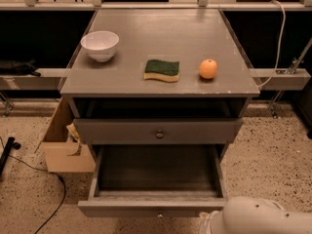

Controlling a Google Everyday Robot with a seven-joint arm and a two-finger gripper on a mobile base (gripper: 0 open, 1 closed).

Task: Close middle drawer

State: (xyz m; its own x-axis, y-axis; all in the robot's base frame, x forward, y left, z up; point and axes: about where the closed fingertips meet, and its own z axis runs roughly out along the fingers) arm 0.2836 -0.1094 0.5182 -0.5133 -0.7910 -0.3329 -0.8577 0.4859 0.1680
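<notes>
Jutting toward the camera, the middle drawer [146, 208] stands pulled well out beneath one upper drawer [122, 130] — its long axis runs left to right; the table [161, 28] bears one bowl [100, 45], one sponge [162, 69], one orange [208, 68]; a white arm [265, 217] sits low right — the gripper is hidden, so I cannot tell its state.

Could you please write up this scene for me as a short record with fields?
middle drawer: pulled far out, inside looks empty, not yet closed
upper drawer: front set well back of the middle one
cabinet top: white bowl left, sponge centre, orange right
gripper: out of frame; only a white robot part shows at bottom right, by the middle drawer's front corner
floor: cardboard box left of the cabinet
</notes>
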